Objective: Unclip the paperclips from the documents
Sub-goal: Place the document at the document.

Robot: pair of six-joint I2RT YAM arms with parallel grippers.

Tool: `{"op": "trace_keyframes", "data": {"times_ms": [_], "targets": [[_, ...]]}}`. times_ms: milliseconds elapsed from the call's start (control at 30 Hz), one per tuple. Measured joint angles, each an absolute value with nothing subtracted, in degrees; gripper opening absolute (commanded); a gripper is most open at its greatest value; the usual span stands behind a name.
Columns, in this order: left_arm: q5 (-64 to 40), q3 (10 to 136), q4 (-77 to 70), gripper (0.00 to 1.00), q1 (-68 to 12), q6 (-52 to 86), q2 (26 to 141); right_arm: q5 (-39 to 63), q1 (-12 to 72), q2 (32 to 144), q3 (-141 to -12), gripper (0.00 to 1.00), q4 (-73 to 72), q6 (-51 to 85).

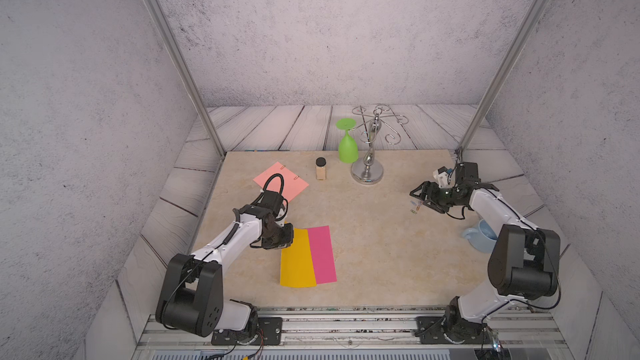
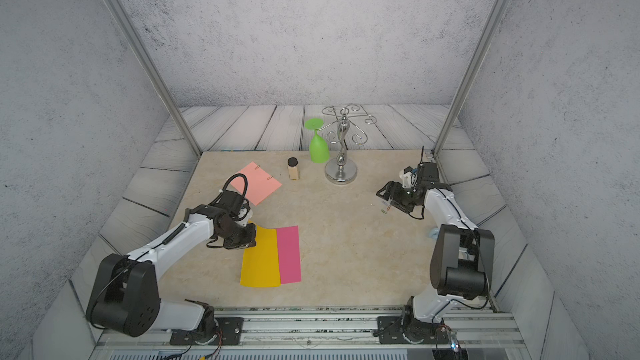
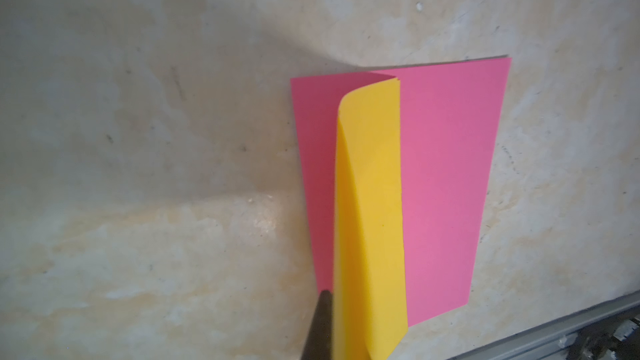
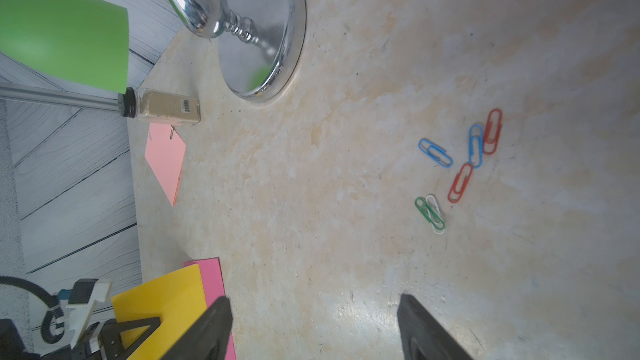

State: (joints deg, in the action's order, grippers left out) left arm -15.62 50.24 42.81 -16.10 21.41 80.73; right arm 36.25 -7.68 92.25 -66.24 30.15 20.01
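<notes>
A golden yellow document [image 1: 298, 258] lies over a magenta document [image 1: 322, 254] at the front middle in both top views. My left gripper [image 1: 289, 241] is shut on the yellow sheet's far left edge, and that edge curls up off the magenta one [image 3: 450, 185]. In the left wrist view one dark finger [image 3: 323, 309] shows beside the yellow sheet [image 3: 370, 202]. A salmon pink document [image 1: 289, 181] lies farther back with two paperclips [image 1: 283, 167] on its edges. Several loose paperclips [image 4: 460, 167] lie on the table by my right gripper [image 4: 313, 309], which is open with nothing between its fingers.
A chrome wire stand [image 1: 367, 171] stands at the back with a green goblet [image 1: 347, 148] hanging upside down from it. A small spice jar [image 1: 321, 169] stands to their left. A light blue mug [image 1: 481, 235] sits under the right arm. Metal rails [image 1: 346, 320] run along the front.
</notes>
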Motion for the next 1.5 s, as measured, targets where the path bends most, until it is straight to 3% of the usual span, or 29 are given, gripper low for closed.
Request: {"op": "trace_keyframes", "data": {"times_ms": [133, 400, 633, 967, 1100, 1433, 1500], "targets": [[-12.3, 50.7, 44.4, 0.22, -16.1, 21.2, 81.6, 36.6, -7.7, 92.2, -66.2, 0.77, 30.2, 20.0], [-3.0, 51.6, 47.8, 0.70, -15.7, 22.8, 81.6, 37.5, -7.7, 92.2, -66.2, 0.78, 30.2, 20.0], [2.5, 51.9, 49.6, 0.78, -15.5, 24.5, 79.9, 38.0, -7.7, 92.2, -66.2, 0.79, 30.2, 20.0], [3.9, 53.4, 48.4, 0.77, -14.9, 24.7, 77.3, 39.6, -6.8, 89.8, -64.4, 0.80, 30.2, 20.0], [2.7, 58.2, 46.3, 0.68, -14.9, 23.8, 80.0, 41.1, -4.7, 88.1, -63.5, 0.80, 30.2, 19.9], [3.1, 78.5, 40.9, 0.34, -14.9, 18.3, 95.9, 44.6, 2.4, 82.9, -61.5, 0.82, 29.8, 19.8], [3.8, 82.1, 40.3, 0.32, -14.9, 17.1, 100.0, 44.8, 2.9, 82.6, -61.3, 0.82, 29.8, 19.8]]}}
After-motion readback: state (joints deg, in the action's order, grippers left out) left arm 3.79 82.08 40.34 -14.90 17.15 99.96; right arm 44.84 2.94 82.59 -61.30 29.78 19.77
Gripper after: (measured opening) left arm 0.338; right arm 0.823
